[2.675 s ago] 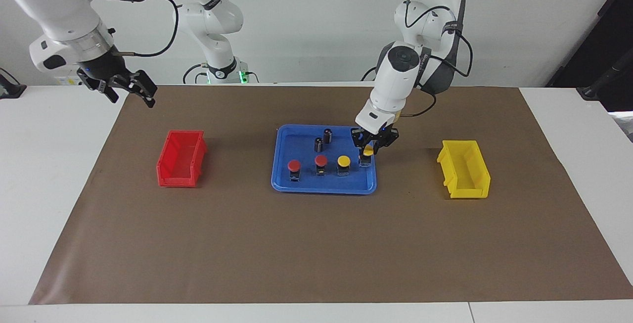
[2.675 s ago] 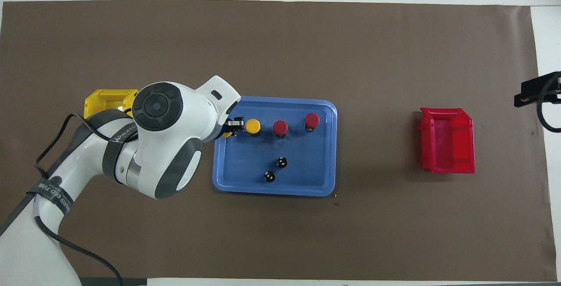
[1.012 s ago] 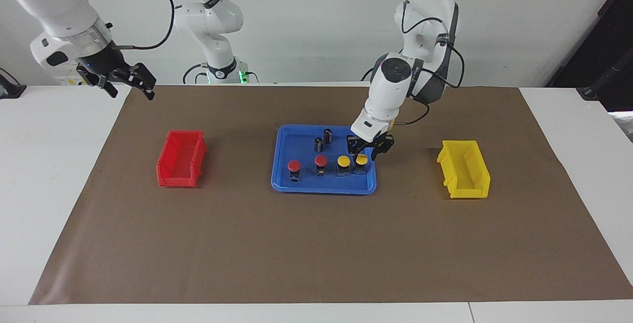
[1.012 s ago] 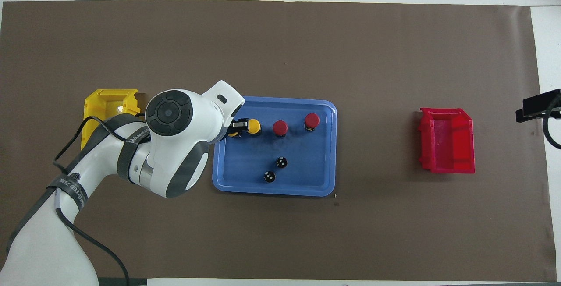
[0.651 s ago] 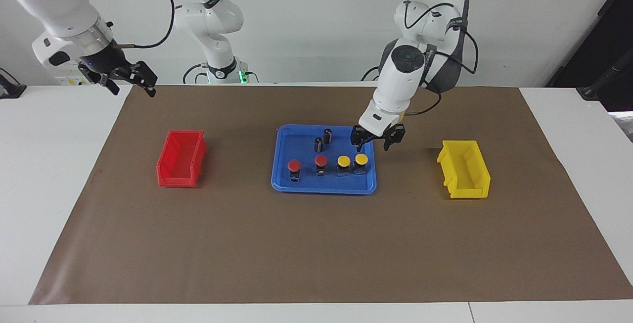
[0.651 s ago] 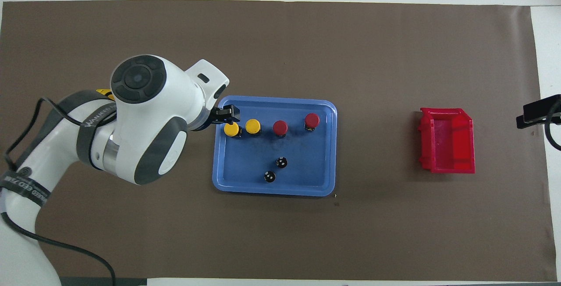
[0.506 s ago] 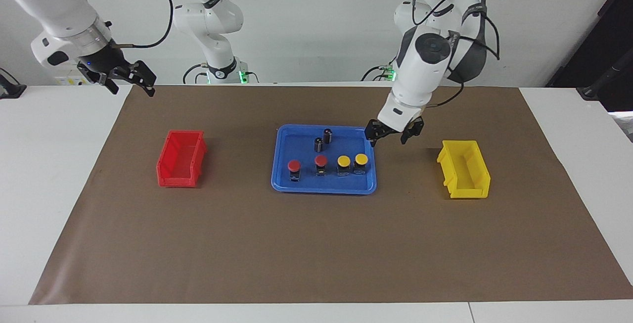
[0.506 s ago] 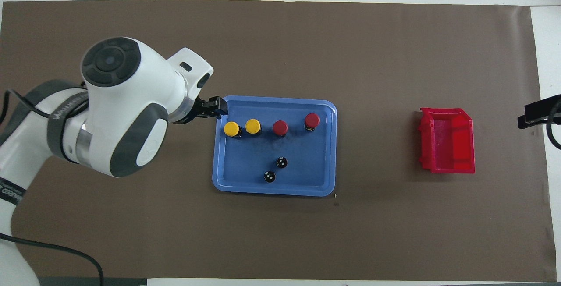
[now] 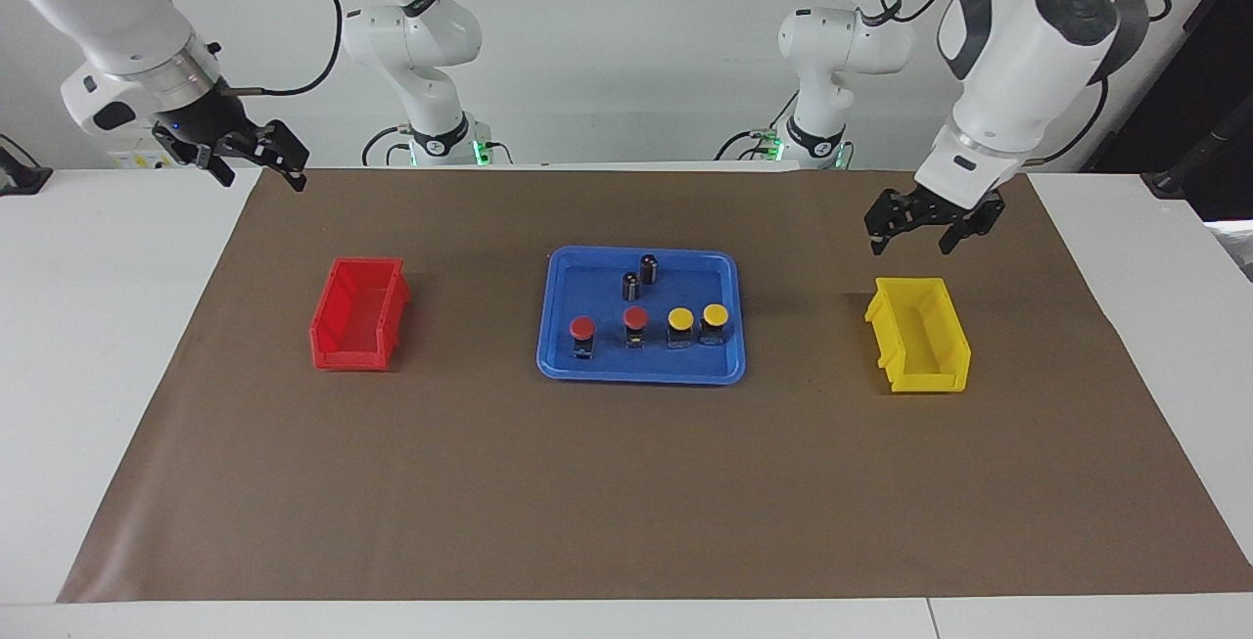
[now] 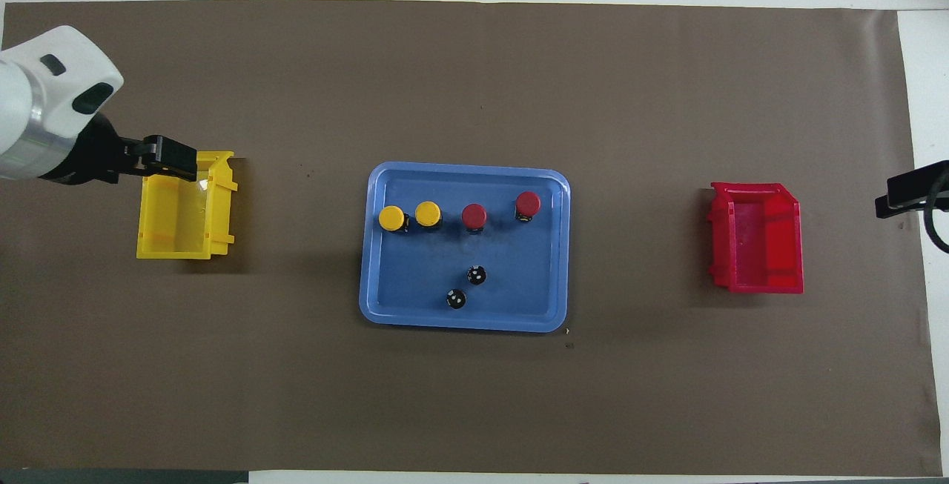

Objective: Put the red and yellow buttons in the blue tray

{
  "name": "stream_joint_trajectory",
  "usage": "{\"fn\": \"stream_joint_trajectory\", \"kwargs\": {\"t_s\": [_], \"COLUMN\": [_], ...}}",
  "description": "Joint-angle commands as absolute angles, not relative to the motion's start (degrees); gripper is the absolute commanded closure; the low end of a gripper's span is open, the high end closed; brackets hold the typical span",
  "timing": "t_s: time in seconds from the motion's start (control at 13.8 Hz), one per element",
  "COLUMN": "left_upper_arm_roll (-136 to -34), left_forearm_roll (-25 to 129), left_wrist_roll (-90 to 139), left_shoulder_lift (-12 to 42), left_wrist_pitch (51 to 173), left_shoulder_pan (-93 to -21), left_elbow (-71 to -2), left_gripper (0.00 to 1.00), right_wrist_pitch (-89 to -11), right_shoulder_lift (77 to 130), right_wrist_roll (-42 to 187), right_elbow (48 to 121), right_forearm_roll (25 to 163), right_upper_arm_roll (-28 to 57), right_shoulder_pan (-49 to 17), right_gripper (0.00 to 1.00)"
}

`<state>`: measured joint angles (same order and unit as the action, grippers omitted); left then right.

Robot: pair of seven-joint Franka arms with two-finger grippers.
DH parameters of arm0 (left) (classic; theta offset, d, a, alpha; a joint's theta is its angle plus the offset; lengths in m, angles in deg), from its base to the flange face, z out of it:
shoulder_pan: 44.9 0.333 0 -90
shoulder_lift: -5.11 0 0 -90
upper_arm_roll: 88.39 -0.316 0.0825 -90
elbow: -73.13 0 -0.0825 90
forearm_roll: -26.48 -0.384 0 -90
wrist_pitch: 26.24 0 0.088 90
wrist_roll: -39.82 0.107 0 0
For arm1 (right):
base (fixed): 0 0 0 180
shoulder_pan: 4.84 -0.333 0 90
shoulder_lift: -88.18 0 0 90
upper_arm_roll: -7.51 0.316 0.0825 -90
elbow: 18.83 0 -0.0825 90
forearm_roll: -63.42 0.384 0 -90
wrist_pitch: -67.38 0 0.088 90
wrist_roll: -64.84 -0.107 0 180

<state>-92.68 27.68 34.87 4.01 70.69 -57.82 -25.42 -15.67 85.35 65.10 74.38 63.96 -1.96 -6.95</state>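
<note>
Task status: judged complete or nearly so. All four buttons stand upright inside the blue tray [image 9: 641, 370], none in either bin.
Red buttons: two red buttons [image 9: 582, 328] [image 9: 635, 318] stand in the tray's row, toward the right arm's end of it.
Yellow buttons: two yellow buttons [image 9: 680, 318] [image 9: 716, 314] stand side by side in the same row, at the tray end closest to the left gripper, well apart from it.
Left gripper: left gripper [image 9: 921, 222] hangs in the air over the yellow bin [image 9: 918, 334], at the bin's end farther from the robots. Fingers spread, nothing between them.
Right gripper: right gripper [image 9: 250, 156] waits in the air by the middle of the mat's edge at the right arm's end, well apart from the tray. Fingers spread, empty.
Other tray contents: two dark capless cylinders [image 9: 639, 277] stand in the tray, nearer the robots than the button row.
Remaining work: none apparent for the buttons; at most, parking the left arm.
Facing view only: shows both grippers' height above the table and the gap between their fingers; shows the buttons' black bodies under the caps.
Overhead view only: shows the floors of the yellow bin and the red bin [image 10: 756, 247], both empty, and the even line of the four caps. The right gripper shows only as a dark edge there.
</note>
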Motion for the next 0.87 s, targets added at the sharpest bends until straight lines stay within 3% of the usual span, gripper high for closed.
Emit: {"fn": "stream_joint_trajectory", "kwargs": {"t_s": [0.0, 0.22, 0.8], "left_upper_arm_roll": [-92.2, -92.3, -91.2], "left_forearm_roll": [26.7, 26.7, 26.9], "left_wrist_roll": [41.0, 44.4, 43.6], "left_shoulder_lift": [3.1, 2.1, -0.7], "left_wrist_pitch": [62.0, 56.5, 61.1], "left_shoulder_pan": [-53.8, -51.4, -52.4], "left_elbow": [-20.2, -17.9, -20.1], "left_gripper": [0.0, 0.0, 0.0], "right_wrist_pitch": [-15.2, -15.2, -15.2], "right_shoulder_lift": [84.9, 84.9, 84.9], "right_wrist_roll": [66.2, 66.2, 66.2], "right_elbow": [75.0, 75.0, 75.0], "right_forearm_roll": [63.7, 63.7, 63.8], "right_upper_arm_roll": [-1.8, -1.7, -1.7], "right_shoulder_pan": [-7.1, -7.2, -7.2], "right_gripper": [0.0, 0.0, 0.0]}}
